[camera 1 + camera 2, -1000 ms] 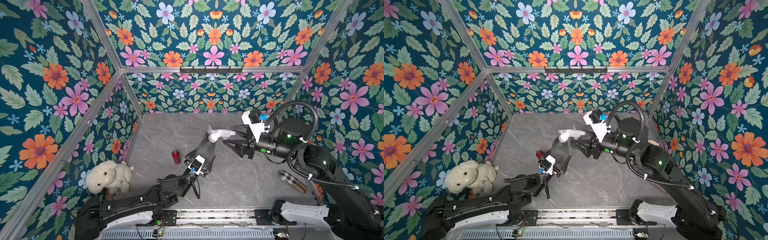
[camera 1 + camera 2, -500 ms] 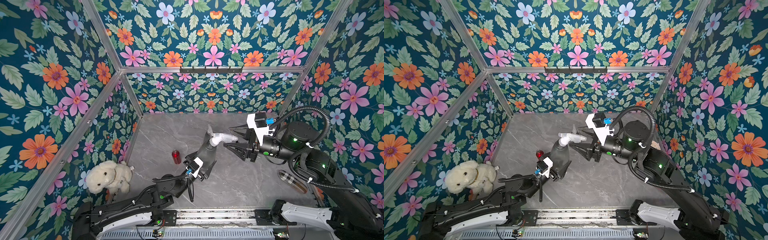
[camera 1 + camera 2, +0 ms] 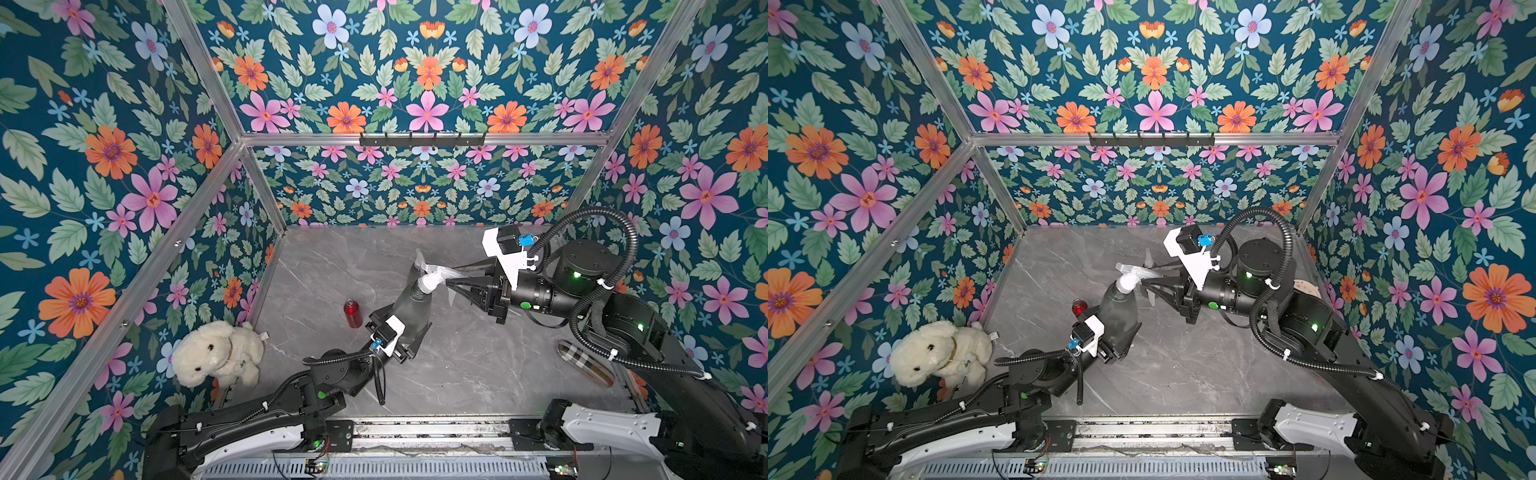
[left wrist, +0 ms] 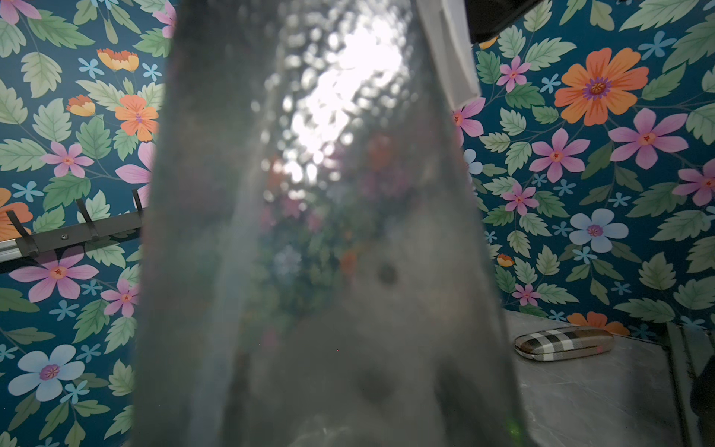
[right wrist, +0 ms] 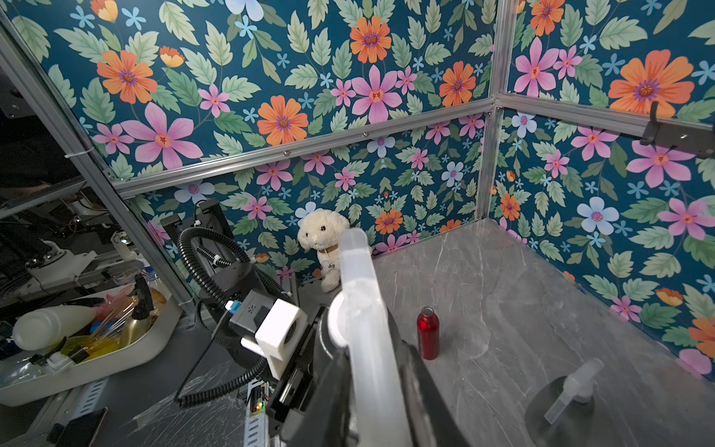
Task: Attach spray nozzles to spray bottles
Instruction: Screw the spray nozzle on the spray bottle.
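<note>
A smoky-grey cone-shaped spray bottle (image 3: 409, 305) (image 3: 1119, 309) leans above the table's middle, my left gripper (image 3: 405, 328) (image 3: 1117, 332) shut on its wide lower body. It fills the left wrist view (image 4: 329, 232) and hides those fingers. A whitish spray nozzle (image 3: 432, 279) (image 3: 1131, 275) (image 5: 360, 294) sits on its neck. My right gripper (image 3: 453, 279) (image 3: 1152, 281) (image 5: 363, 348) is shut on the nozzle from the right. A small red bottle (image 3: 352, 312) (image 3: 1079, 309) (image 5: 428, 333) stands open-necked to the left. Another grey bottle with a whitish nozzle (image 5: 572, 391) stands near the right gripper.
A cream plush dog (image 3: 216, 357) (image 3: 942, 357) sits against the left wall. A plaid glasses case (image 3: 586, 363) (image 4: 563, 342) lies by the right wall. A black hook rail (image 3: 422, 139) hangs on the back wall. A white tray (image 5: 151, 340) of clutter sits outside the cell.
My right gripper has moved left onto the nozzle and its jaws, open before, have shut on it. The left gripper still holds the bottle in about the same place.
</note>
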